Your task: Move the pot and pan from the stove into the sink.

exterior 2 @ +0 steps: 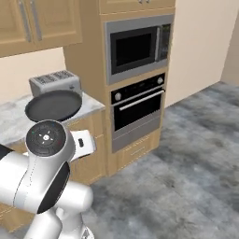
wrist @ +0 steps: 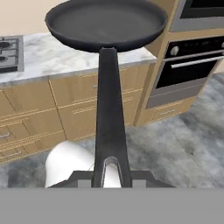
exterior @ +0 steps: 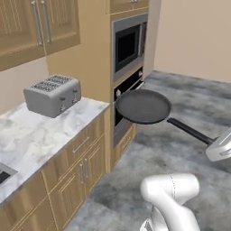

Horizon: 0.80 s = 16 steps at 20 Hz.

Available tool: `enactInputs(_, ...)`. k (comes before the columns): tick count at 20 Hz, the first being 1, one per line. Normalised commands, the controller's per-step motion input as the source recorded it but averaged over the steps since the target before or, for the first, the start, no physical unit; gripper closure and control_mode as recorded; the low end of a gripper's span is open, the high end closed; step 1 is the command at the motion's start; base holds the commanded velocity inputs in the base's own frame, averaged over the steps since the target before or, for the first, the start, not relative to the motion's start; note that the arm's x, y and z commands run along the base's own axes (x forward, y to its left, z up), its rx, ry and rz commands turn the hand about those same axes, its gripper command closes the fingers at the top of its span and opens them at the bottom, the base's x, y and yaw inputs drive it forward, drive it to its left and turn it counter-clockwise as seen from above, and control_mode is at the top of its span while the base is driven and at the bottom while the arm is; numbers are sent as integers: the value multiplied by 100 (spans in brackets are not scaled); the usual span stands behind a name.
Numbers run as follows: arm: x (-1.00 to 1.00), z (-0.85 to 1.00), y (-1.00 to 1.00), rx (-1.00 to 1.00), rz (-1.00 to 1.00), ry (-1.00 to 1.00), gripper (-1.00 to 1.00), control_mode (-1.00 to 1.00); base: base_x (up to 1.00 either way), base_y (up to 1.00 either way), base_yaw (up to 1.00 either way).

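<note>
The pan (exterior: 143, 106) hangs in the air, level, in front of the oven column and beside the counter's end. Its long black handle (exterior: 189, 131) runs back to my gripper (exterior: 214, 144), which is shut on the handle's end. In the hand view the handle (wrist: 109, 109) passes between my fingertips, my gripper (wrist: 111, 174) sits at its base, and the pan's (wrist: 107, 22) dish is far ahead. From the right base view the pan (exterior 2: 53, 105) hovers over the counter edge, above my arm. A corner of the stove (wrist: 8, 54) sits at the left. The pot and the sink are out of view.
A steel toaster (exterior: 53, 94) stands on the marble counter (exterior: 31, 135). A tall wood column holds a microwave (exterior 2: 137, 46) above an oven (exterior 2: 137, 107). Wood drawers and doors line the counter's front. Open grey floor (exterior 2: 186, 163) spreads to the right.
</note>
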Motion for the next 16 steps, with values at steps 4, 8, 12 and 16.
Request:
enactInputs(4,0,0,0,0,0,0,100,100,7,-25,-44)
enactInputs(8,0,0,0,0,0,0,100,100,8,-23,-43)
enactInputs(12,0,0,0,0,0,0,100,100,8,-24,-43)
enactInputs(16,0,0,0,0,0,0,100,100,7,-28,-42)
